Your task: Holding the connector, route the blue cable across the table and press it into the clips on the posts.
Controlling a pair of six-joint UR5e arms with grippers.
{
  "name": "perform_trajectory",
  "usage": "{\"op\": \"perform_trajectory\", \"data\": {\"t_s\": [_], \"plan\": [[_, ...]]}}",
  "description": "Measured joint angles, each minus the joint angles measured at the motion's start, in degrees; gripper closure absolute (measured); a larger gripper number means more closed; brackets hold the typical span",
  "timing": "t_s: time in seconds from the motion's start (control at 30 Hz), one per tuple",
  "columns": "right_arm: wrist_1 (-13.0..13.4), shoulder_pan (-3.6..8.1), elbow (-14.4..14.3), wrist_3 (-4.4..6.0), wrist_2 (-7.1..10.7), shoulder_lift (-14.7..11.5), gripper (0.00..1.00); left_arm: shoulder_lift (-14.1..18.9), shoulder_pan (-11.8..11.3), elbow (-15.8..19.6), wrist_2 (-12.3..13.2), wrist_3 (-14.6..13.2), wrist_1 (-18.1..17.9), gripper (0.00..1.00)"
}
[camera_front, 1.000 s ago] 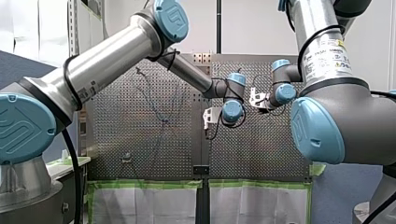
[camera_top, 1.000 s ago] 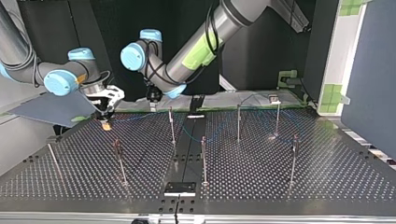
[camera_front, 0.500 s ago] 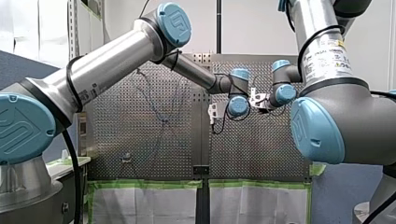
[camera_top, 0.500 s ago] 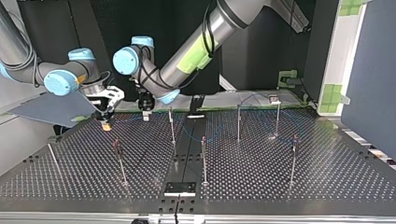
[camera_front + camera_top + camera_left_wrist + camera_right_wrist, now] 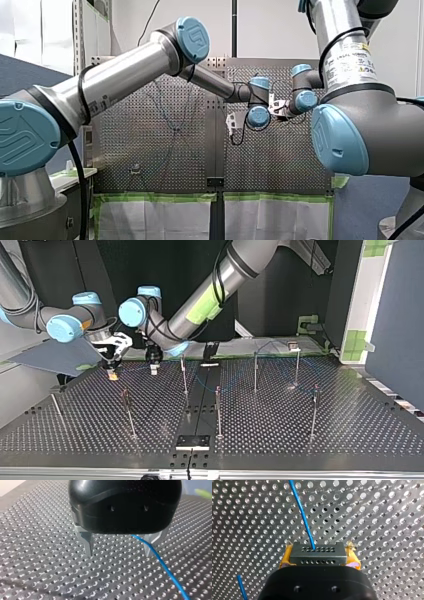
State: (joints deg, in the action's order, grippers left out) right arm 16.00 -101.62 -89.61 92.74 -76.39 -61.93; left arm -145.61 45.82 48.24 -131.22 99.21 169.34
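Observation:
In the right wrist view my right gripper [image 5: 319, 563] is shut with its yellow pads on a grey connector [image 5: 316, 553]. The blue cable [image 5: 302, 512] leaves the connector's face and runs away over the perforated table. In the top view that gripper [image 5: 113, 371] hangs just above the table at the far left. My left gripper [image 5: 153, 369] is a short way beside it, low over the table. In the left wrist view its metal fingers [image 5: 87, 542] stand open with nothing gripped. The blue cable [image 5: 165, 570] passes close by one finger.
Several thin posts stand on the table in the top view, one [image 5: 184, 374] just beside my left gripper, others [image 5: 255, 371] [image 5: 218, 410] toward the middle and right. A black plate [image 5: 193, 442] lies at the near edge. Green-taped boards line the far side.
My left arm has swung toward the top view's left and come down near the table, closer to my right gripper. My right arm has stayed where it was, still holding the connector.

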Motion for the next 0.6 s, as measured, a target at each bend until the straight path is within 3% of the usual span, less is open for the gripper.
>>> {"op": "perform_trajectory", "data": {"t_s": [0.27,0.53,0.6], "plan": [[0.0,0.01,0.0,-0.04,0.06,0.0,1.0,-3.6,-0.3,-3.3,0.1,0.9,2.1,0.0],[0.0,0.05,0.0,-0.14,0.1,0.0,1.0,-4.4,-0.3,-4.6,0.0,1.4,3.4,0.0],[0.0,0.06,0.0,-0.16,0.1,0.0,1.0,-4.4,-0.2,-4.6,-0.4,1.6,3.6,0.25]]}}
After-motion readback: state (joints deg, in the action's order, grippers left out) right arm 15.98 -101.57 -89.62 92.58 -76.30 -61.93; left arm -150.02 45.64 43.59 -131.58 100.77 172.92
